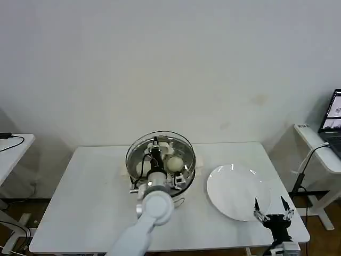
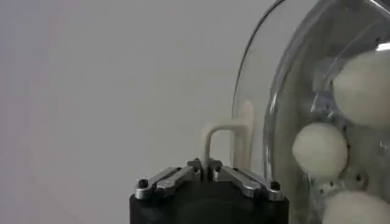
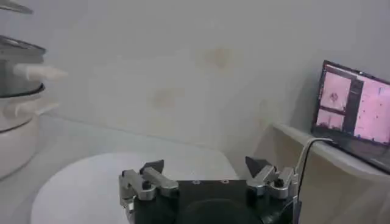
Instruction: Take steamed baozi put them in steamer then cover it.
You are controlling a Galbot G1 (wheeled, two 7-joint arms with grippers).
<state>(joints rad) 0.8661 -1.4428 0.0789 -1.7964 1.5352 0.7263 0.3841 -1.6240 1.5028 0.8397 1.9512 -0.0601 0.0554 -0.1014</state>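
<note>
Glass cover (image 1: 160,146) is held by its handle in the closed left gripper (image 1: 155,154) over the steamer (image 1: 187,172); release is judged next. Right gripper (image 1: 273,209) is parked wide at the bench's front right corner.

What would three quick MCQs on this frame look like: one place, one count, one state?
1. Where is the left tool?
A. Over the plate
B. Over the steamer, at the glass lid
C. Parked off the table

2. How many baozi lie on the white plate?
A. Zero
B. Two
C. Four

3. What state is the right tool in?
A. Shut on a baozi
B. Shut on the lid
C. Open

Answers: 1 B, its fingers close on the lid handle. 2 A, the plate is bare. 3 C, fingers spread, nothing between.
</note>
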